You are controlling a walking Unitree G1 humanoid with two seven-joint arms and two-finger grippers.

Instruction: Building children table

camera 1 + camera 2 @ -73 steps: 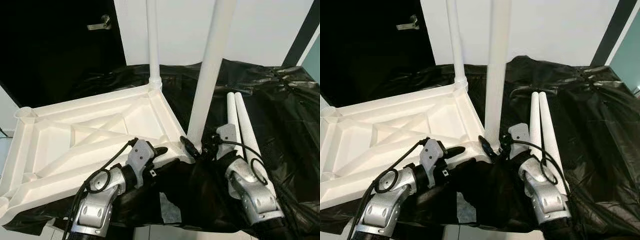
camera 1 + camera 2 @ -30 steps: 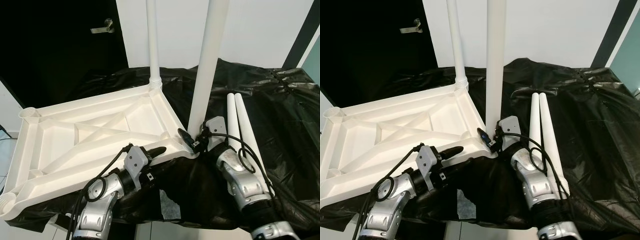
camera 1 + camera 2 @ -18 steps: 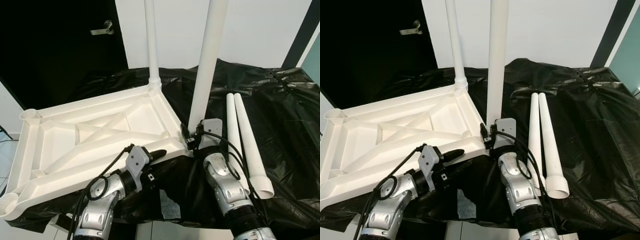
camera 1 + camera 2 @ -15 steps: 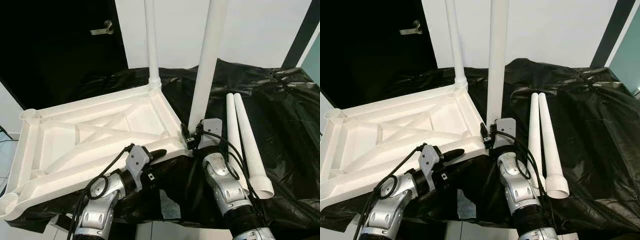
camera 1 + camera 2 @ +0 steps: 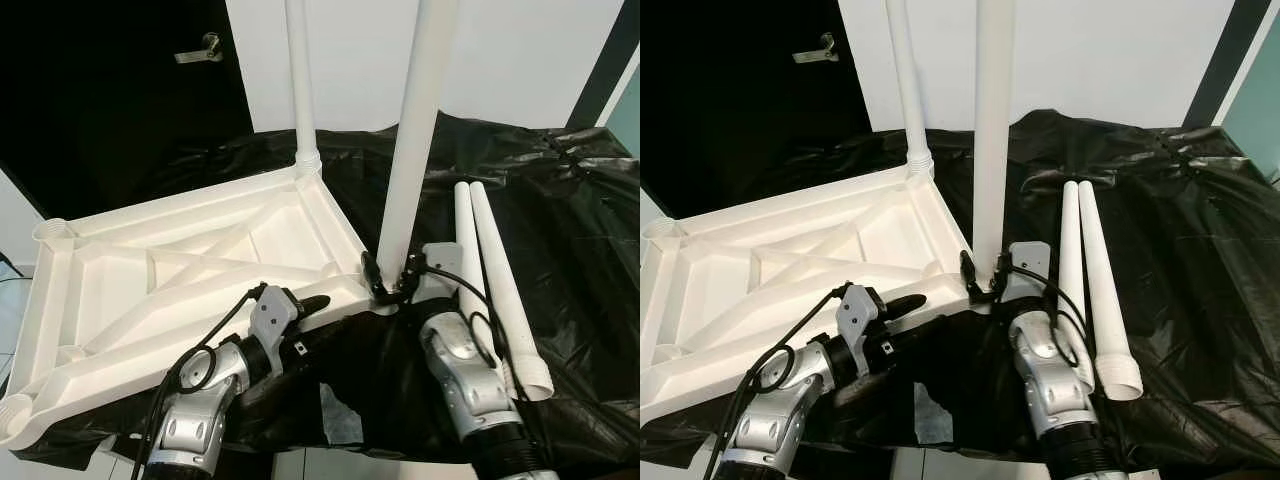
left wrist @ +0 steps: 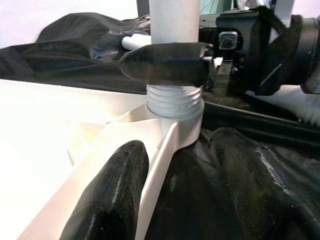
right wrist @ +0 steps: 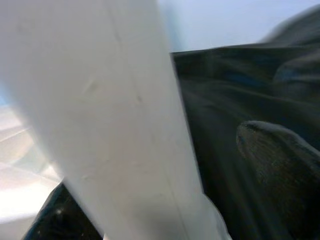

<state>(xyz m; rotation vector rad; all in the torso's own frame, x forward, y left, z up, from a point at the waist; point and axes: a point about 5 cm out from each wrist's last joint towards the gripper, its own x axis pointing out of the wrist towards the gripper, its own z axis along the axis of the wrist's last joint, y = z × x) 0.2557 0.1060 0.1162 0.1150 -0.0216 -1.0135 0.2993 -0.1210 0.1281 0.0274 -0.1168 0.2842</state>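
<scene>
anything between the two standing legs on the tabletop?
Bare white rim of the tabletop runs between the far leg and near leg, left eye view.

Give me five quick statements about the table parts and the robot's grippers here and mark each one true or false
1. Two white legs stand upright in corner sockets of the upturned tabletop. True: the far leg and the near leg both stand up.
2. The right gripper is at the base of the near leg. True.
3. The two spare legs lie on the white tabletop. False: they lie side by side on the black sheet, to the robot's right of the tabletop.
4. All four corner sockets hold legs. False: the socket at the far left corner is empty.
5. The left gripper is holding a spare leg. False: its fingers are open at the tabletop's near edge, by the near leg's threaded base.
</scene>
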